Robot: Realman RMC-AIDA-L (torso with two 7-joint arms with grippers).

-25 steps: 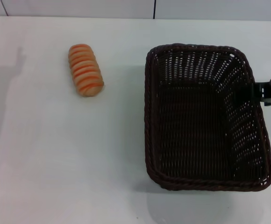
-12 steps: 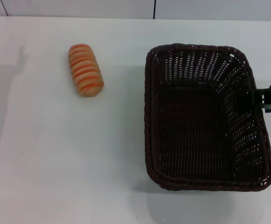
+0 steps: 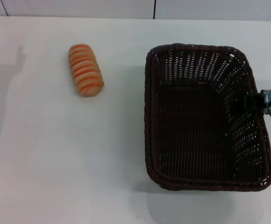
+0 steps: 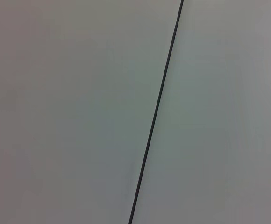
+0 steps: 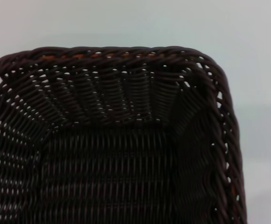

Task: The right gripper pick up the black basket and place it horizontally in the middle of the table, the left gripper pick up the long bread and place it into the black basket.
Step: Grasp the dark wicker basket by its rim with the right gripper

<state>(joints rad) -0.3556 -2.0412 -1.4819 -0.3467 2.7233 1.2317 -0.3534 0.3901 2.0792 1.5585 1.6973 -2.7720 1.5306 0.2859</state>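
Note:
The black basket (image 3: 201, 116) stands on the right half of the white table (image 3: 79, 163), its long side running away from me. Its empty woven inside fills the right wrist view (image 5: 107, 163). My right gripper (image 3: 253, 101) reaches in from the right edge of the head view and sits at the basket's right rim, about midway along it. The long bread (image 3: 85, 70), tan with orange stripes, lies on the table at the far left, well apart from the basket. My left gripper is out of view.
The left wrist view shows only a pale surface crossed by a thin dark seam (image 4: 156, 112). A faint shadow of an arm (image 3: 4, 60) falls on the table's left side. A wall with a seam (image 3: 154, 8) runs along the table's far edge.
My right gripper has moved down a little at the basket's right rim. The basket and the bread have stayed in place.

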